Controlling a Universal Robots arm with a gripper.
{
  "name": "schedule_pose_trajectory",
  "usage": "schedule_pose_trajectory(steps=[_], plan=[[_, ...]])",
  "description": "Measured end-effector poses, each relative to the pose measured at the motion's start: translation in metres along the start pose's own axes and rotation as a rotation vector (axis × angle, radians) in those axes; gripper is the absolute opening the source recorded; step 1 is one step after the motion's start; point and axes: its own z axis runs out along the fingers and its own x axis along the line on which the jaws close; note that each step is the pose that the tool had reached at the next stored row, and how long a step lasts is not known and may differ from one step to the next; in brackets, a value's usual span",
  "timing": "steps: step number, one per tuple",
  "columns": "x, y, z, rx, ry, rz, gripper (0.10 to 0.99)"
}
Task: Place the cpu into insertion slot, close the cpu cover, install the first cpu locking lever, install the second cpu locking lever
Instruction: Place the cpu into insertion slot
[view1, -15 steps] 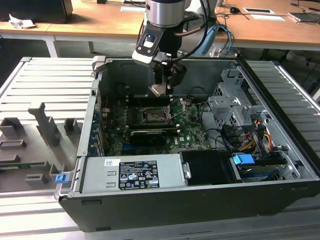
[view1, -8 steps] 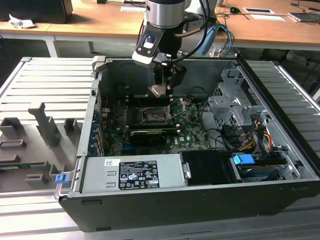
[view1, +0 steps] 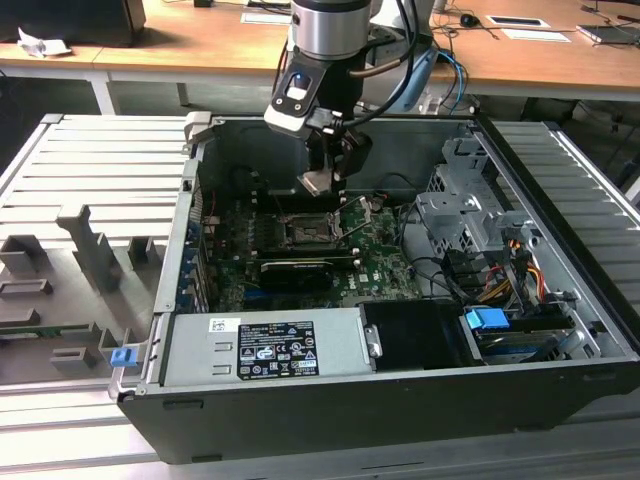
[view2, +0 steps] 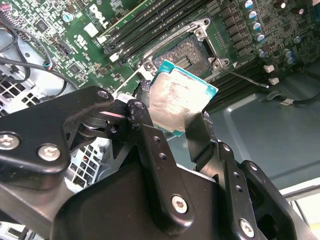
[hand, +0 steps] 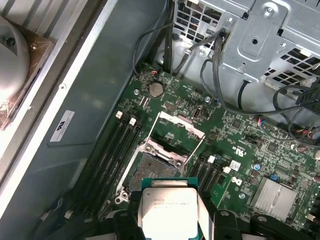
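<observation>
Exterior view: gripper (view1: 322, 178) clamped on cpu (view1: 316, 183), hovering above insertion slot (view1: 308, 232).
Second wrist view: fingers (view2: 197, 135) pinch two opposite edges of the cpu.
First wrist view: cpu cover (hand: 182, 122) stands open.
Judgement: level the cpu, square it to the insertion slot, lower gently.

Open computer case (view1: 300, 425), green motherboard (view1: 385, 262), grey power supply (view1: 340, 340).

The cpu (view2: 181, 100) has a dull, smeared metal top.
</observation>
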Motion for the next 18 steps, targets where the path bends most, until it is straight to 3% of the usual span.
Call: schedule_pose_trajectory(steps=[18], plan=[[-0.0001, -0.0006, 0.0068, 0.000, 0.0000, 0.000, 0.529]])
